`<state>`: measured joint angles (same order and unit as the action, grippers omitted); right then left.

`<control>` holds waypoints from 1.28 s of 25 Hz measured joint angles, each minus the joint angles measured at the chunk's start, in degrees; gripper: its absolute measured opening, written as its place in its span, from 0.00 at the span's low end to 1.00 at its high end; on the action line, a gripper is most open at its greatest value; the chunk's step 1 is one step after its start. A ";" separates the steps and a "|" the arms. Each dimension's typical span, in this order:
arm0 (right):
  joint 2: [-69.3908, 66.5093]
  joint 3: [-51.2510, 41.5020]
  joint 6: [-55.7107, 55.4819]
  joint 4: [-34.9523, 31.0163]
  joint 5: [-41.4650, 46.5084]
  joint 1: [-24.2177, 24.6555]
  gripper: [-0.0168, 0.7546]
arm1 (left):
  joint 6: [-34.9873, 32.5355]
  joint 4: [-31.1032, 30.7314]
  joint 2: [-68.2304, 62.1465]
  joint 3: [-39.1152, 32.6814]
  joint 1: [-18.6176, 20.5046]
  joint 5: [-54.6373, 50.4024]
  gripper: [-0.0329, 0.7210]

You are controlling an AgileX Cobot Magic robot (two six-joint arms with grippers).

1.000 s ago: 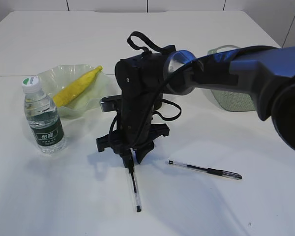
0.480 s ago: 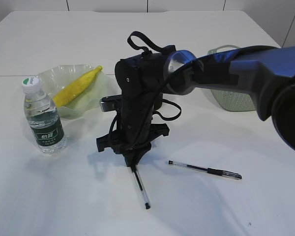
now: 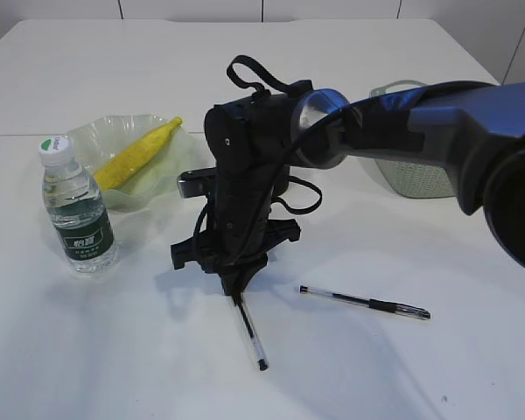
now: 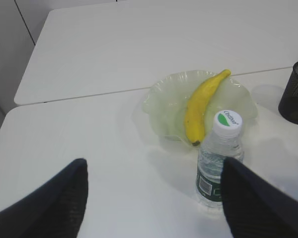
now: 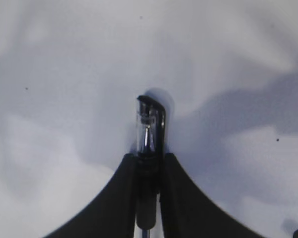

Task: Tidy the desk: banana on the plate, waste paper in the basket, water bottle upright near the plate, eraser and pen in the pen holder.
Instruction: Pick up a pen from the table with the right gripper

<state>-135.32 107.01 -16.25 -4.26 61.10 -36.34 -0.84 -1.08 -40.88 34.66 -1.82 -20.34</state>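
Observation:
My right gripper (image 3: 237,296) points down at the desk (image 3: 114,350), shut on one end of a clear pen (image 3: 253,341). In the right wrist view the fingers (image 5: 181,198) pinch the pen (image 5: 150,126) near its dark cap. A second pen (image 3: 367,304) lies to the right. The banana (image 3: 138,154) lies in the plate (image 3: 101,131), and the water bottle (image 3: 77,210) stands upright beside it. My left gripper (image 4: 154,208) hangs open short of the bottle (image 4: 219,158). The pen holder (image 4: 295,91) stands behind my right arm. Eraser and waste paper are out of view.
The sage-green basket (image 3: 416,179) sits at the right rear, mostly hidden behind my right arm (image 3: 402,122). The arm's black wrist and cables block the middle of the exterior view. A seam between two tabletops runs behind the plate.
The right jaws have closed on the pen. Its free end has swung a little to the right on the desk. The left gripper has not moved.

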 joint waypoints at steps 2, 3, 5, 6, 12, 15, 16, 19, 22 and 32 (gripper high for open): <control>0.00 0.09 0.00 0.00 0.11 0.00 0.13 | 0.00 0.00 0.00 0.00 0.00 0.00 0.83; 0.00 0.09 0.00 0.00 0.24 -0.03 0.13 | 0.00 0.00 0.00 0.00 0.00 0.00 0.83; 0.00 0.21 0.00 0.00 0.71 -0.03 0.13 | 0.00 0.00 0.00 0.00 0.00 0.00 0.83; -0.09 0.44 0.00 0.00 1.14 -0.03 0.13 | 0.00 0.00 0.00 0.00 0.00 0.00 0.83; -0.21 6.91 0.00 0.00 3.12 -0.03 0.13 | 0.00 0.00 0.00 0.00 0.00 0.00 0.83; -0.21 10.04 0.00 0.25 4.32 -0.03 0.13 | 0.00 0.00 0.00 0.00 0.00 0.00 0.83; -0.21 10.78 0.00 0.25 4.74 -0.03 0.13 | 0.00 0.00 0.00 0.00 0.00 0.00 0.83; -0.21 12.98 0.00 0.52 5.56 -0.03 0.13 | 0.00 0.00 0.00 0.00 0.00 0.00 0.83; -0.21 14.57 0.00 2.49 5.61 -0.03 0.13 | 0.00 0.00 0.00 0.00 0.00 0.00 0.83; -0.21 19.68 0.00 10.96 5.84 -0.03 0.13 | 0.00 0.00 0.00 0.00 0.00 -0.10 0.83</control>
<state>-135.53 126.69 -16.25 6.70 66.95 -36.36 -0.84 -1.08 -40.88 34.66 -1.82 -20.44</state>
